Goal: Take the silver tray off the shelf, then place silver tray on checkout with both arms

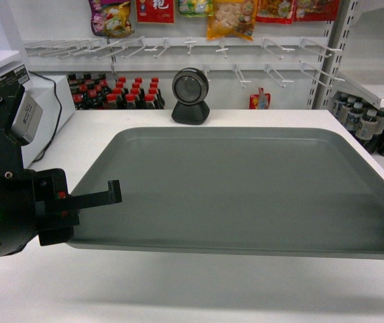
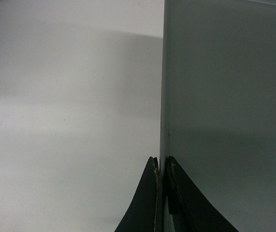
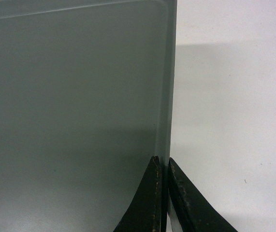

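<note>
Silver tray point(image 1: 245, 188) hangs level just above the white checkout point(image 1: 178, 296), its shadow on the counter beneath, held at both short ends. At the left rim the left gripper point(image 2: 162, 166) has its jaws clenched on the edge, and the right gripper point(image 3: 162, 166) is clamped likewise on the right rim. At the back of the counter stands a round black scanner point(image 1: 190, 95), and behind the counter bottles point(image 1: 121, 94)

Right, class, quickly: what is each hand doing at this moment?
Left hand: closed on the left rim of the silver tray.
Right hand: closed on the tray's right rim.
</note>
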